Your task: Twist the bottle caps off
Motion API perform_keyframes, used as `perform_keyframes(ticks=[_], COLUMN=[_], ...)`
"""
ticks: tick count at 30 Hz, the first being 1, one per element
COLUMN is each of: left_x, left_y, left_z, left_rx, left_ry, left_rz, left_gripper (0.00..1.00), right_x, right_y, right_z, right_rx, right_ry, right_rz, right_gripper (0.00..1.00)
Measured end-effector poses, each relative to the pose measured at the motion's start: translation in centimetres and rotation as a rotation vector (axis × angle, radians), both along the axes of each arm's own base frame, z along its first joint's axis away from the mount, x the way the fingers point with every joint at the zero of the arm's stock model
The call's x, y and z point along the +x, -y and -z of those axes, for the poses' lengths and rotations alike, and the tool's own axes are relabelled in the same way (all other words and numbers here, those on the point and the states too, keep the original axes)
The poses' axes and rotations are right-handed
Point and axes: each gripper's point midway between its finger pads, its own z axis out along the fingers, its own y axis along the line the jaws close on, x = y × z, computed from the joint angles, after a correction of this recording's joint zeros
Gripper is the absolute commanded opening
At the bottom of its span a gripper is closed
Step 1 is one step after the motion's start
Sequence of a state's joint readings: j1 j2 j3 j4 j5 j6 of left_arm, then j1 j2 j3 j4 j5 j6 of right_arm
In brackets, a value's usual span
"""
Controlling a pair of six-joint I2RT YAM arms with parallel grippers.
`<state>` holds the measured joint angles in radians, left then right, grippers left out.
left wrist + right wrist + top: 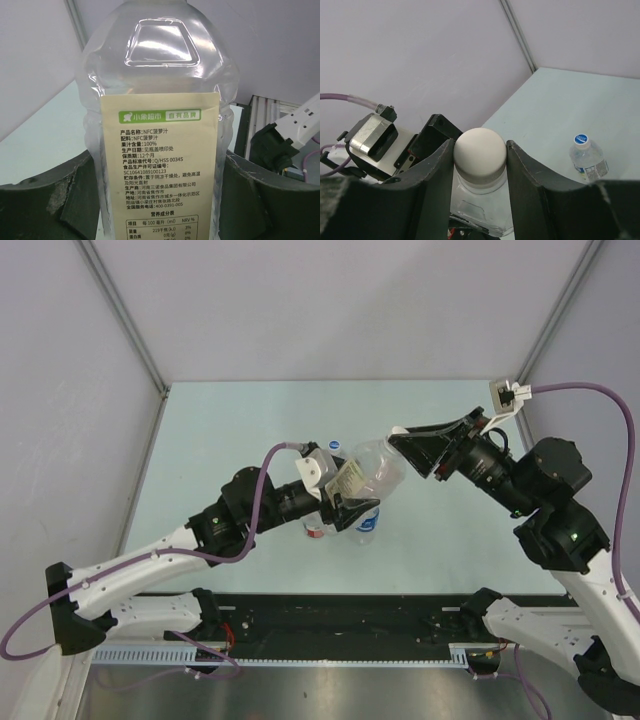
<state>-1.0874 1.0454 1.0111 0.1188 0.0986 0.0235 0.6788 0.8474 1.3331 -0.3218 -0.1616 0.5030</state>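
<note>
Top external view: the large bottle [375, 472] is held up off the table [250, 430], tilted between the two arms with its neck toward the right arm.
Left gripper [338, 498]: jaws clamped on the large bottle's body, one finger on each side, with the yellowish label [159, 155] facing its wrist camera.
Right gripper [404, 445]: jaws closed on the white cap [481, 149], a finger touching each side of it.
White cap: seated on the large bottle's neck.
Small bottle [588, 160]: upright on the table with its blue cap [581, 139] on, apart from both grippers.
Red-labelled bottle [316, 530]: on the table below the left gripper, near the small bottle and mostly hidden; its cap cannot be made out.
</note>
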Motion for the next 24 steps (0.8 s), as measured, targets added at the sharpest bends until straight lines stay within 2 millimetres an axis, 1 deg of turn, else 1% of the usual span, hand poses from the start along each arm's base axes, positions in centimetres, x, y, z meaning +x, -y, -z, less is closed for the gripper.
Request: perform_keyframes(ticks=[3,6,9,10,12,14,16,18,24], left_x=[-0.7,-2.1,-4.3,-5.1,-6.6,-8.0,-9.0,-9.5,-10.2], left_y=[0.2,0.4,0.5,0.5,0.4,0.2,-0.1,-0.5,-1.5], left_z=[0.0,-0.5,-1.9,-2.4,-3.1,-3.5,-3.7,-3.5,-3.6], left_rx=[-0.001,-0.010,-0.025,-0.032,-0.038,-0.037,-0.030,-0.018,-0.011], left_ry=[-0.016,-0.046,-0.076,-0.085,-0.103,-0.123,-0.139,-0.155,-0.142], left_rz=[0.045,0.139,0.271,0.318,0.411,0.501,0.568,0.608,0.665], left_gripper=[0.00,0.00,0.00,0.00,0.00,0.00,0.00,0.00,0.00], right_x=[-0.4,-1.6,-3.7,-4.7,-6.5,-8.2,-9.4,-10.0,-10.0], right_y=[-0.2,-0.2,-0.1,0.0,0.1,0.2,0.3,0.5,1.2], right_z=[0.2,-0.2,-1.6,-2.3,-3.0,-3.4,-3.5,-3.6,-4.1], right_rx=[-0.029,-0.051,-0.060,-0.060,-0.065,-0.073,-0.083,-0.090,-0.108], right_ry=[0.026,0.080,0.168,0.211,0.278,0.339,0.383,0.414,0.452], right_rz=[-0.028,-0.072,-0.143,-0.178,-0.241,-0.301,-0.345,-0.359,-0.319], right_gripper=[0.00,0.00,0.00,0.00,0.00,0.00,0.00,0.00,0.00])
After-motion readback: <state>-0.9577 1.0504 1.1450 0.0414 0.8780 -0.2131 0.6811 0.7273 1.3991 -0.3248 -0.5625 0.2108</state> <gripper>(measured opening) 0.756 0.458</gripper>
